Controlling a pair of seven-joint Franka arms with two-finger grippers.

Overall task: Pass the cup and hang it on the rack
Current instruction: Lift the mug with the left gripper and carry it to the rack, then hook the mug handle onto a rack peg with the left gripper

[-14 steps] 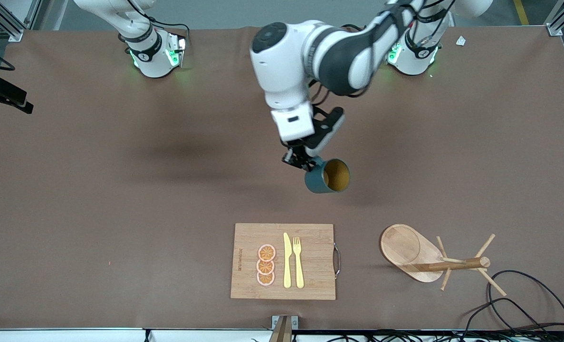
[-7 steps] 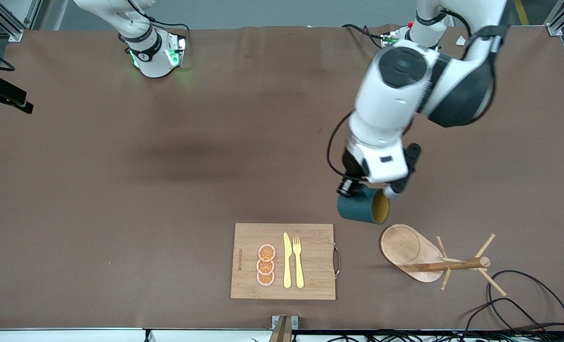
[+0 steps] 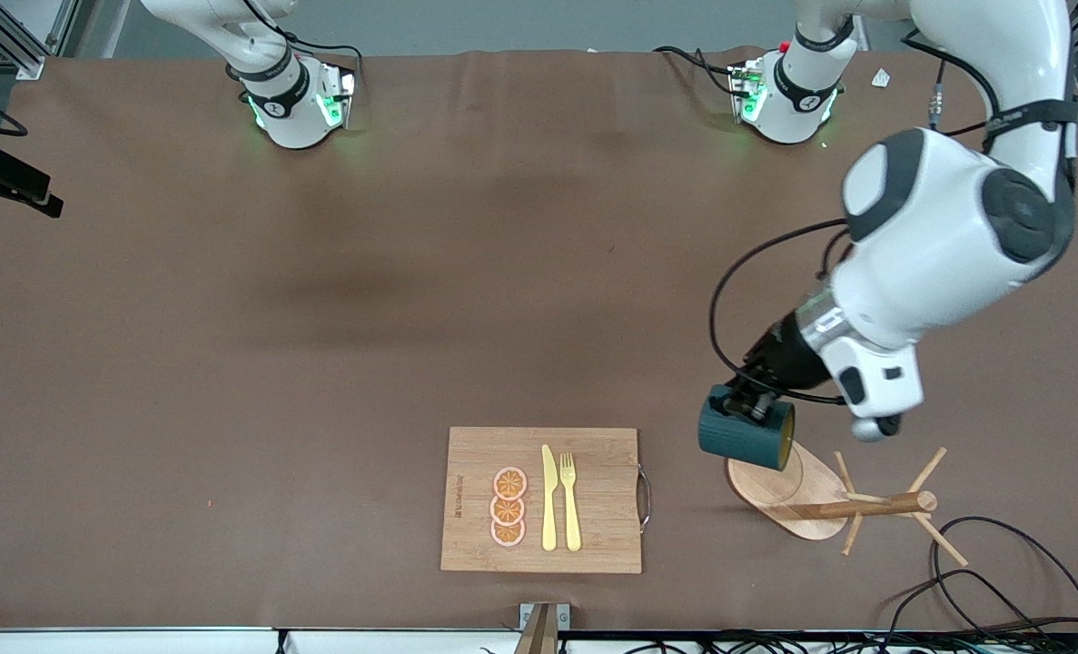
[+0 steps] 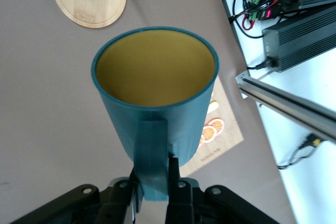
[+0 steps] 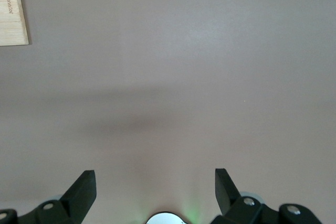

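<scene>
Lighting evenly and softly from overhead, leaving only a broad, faint smudge of shadow on the brown table mat [image 3: 393,300] toward the right arm's end and a short dark one beside the rack [image 3: 806,495]. Glowing green at both arm bases, spilling a small tint onto the mat. Showing sharp in the front view, with the cup [image 4: 155,106] crisp and shaded inside in the left wrist view, and a soft pale sheen on the mat in the right wrist view.
</scene>
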